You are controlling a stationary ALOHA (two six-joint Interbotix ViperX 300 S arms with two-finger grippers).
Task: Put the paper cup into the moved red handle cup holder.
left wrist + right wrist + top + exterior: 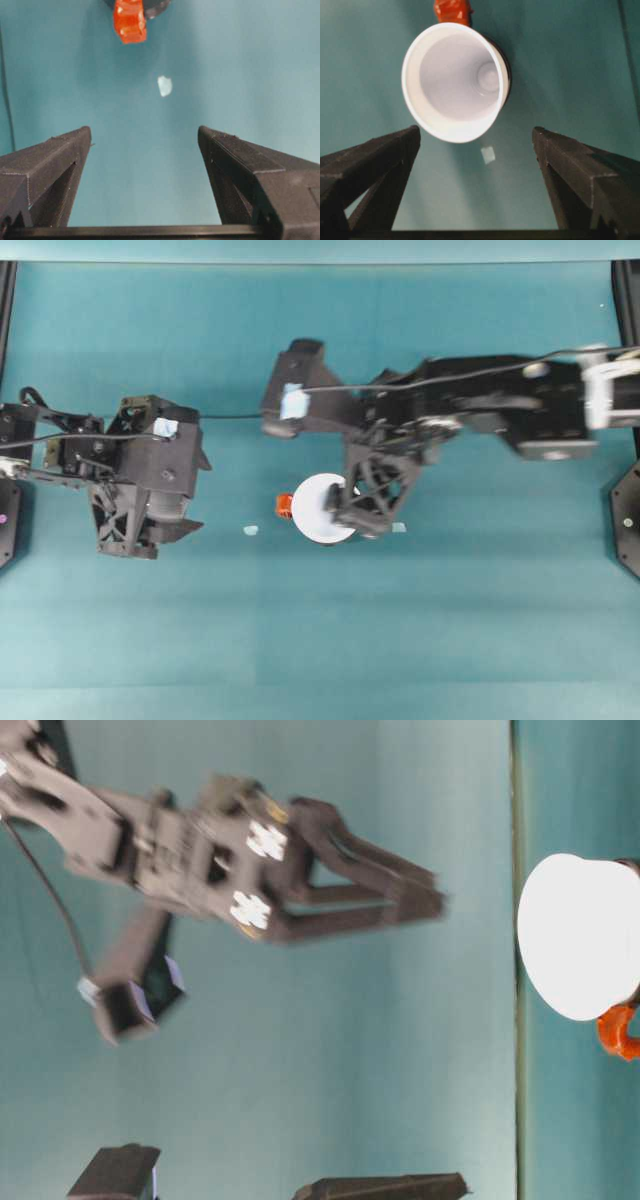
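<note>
The white paper cup (320, 508) sits at the centre of the overhead frame, nested in the black red handle cup holder (285, 505), whose orange-red tab pokes out at the cup's left edge. In the right wrist view the paper cup (455, 80) fills the upper centre, mouth open toward the camera, with the holder's dark rim (506, 70) showing along its right side and the red handle at the top edge. The right gripper (365, 510) hangs just right of the cup with its fingers spread wide and nothing between them. The left gripper (150, 525) sits at the left of the overhead frame, well apart from the cup, fingers also wide and empty. Small pale scraps (250, 530) lie on the teal table (320, 640).
</note>
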